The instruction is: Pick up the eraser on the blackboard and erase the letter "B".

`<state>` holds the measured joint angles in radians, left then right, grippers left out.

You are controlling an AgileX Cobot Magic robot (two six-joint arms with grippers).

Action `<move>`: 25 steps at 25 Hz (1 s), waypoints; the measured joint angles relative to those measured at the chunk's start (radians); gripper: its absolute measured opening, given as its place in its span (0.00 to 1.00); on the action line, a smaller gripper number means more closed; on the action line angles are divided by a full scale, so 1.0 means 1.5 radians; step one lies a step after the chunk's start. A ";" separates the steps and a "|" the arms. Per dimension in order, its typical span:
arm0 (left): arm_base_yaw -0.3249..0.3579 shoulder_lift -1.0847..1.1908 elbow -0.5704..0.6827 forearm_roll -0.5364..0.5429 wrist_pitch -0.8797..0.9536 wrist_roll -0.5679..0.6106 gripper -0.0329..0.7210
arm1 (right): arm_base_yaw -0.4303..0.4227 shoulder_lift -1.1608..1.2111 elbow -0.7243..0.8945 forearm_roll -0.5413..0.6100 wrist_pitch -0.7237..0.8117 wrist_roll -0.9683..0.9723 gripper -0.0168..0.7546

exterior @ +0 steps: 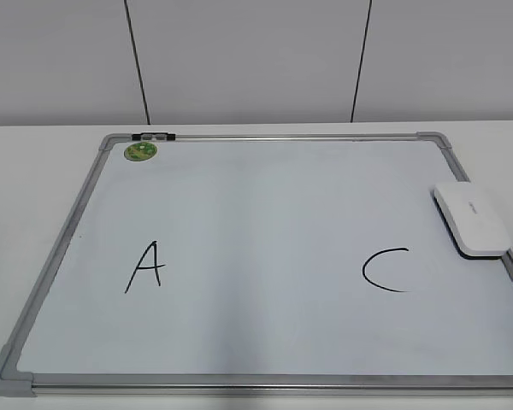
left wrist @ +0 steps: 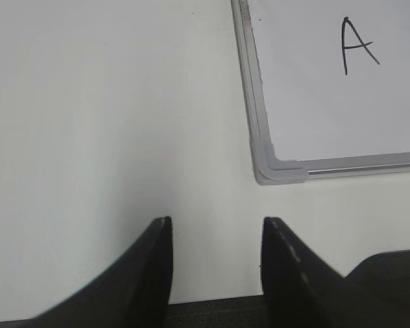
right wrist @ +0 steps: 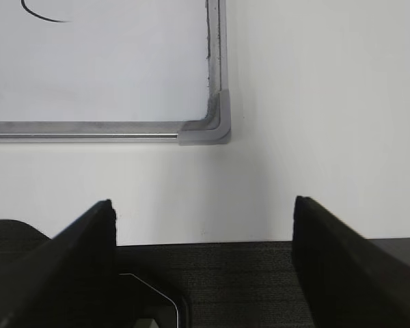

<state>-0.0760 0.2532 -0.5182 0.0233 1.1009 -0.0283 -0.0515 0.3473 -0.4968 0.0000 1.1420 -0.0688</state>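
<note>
The blackboard (exterior: 256,256) is a white dry-erase board with a silver-grey frame, flat on the white table. A black "A" (exterior: 145,266) is at its left and a black "C" (exterior: 385,270) at its right. No letter "B" shows; the space between them is blank. The white eraser (exterior: 470,219) lies on the board's right edge, above the "C". My left gripper (left wrist: 215,222) is open and empty over the table, near the board's front-left corner (left wrist: 277,171). My right gripper (right wrist: 203,203) is open and empty near the front-right corner (right wrist: 208,130). Neither gripper shows in the exterior view.
A round green sticker (exterior: 140,152) and a black clip (exterior: 152,136) sit at the board's far left corner. White table (exterior: 34,179) surrounds the board. A grey panelled wall (exterior: 256,60) stands behind.
</note>
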 joint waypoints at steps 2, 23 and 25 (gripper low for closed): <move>0.000 0.000 0.000 0.000 -0.001 0.000 0.46 | 0.000 -0.002 0.000 0.000 0.000 0.000 0.79; 0.038 -0.158 0.000 0.000 0.000 0.000 0.36 | 0.000 -0.242 0.000 0.000 0.002 0.000 0.79; 0.040 -0.158 0.000 0.000 0.000 0.000 0.36 | 0.000 -0.242 0.000 0.000 0.002 0.000 0.79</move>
<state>-0.0168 0.0164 -0.5182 0.0233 1.1010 -0.0283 -0.0515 -0.0163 -0.4968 0.0000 1.1455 -0.0688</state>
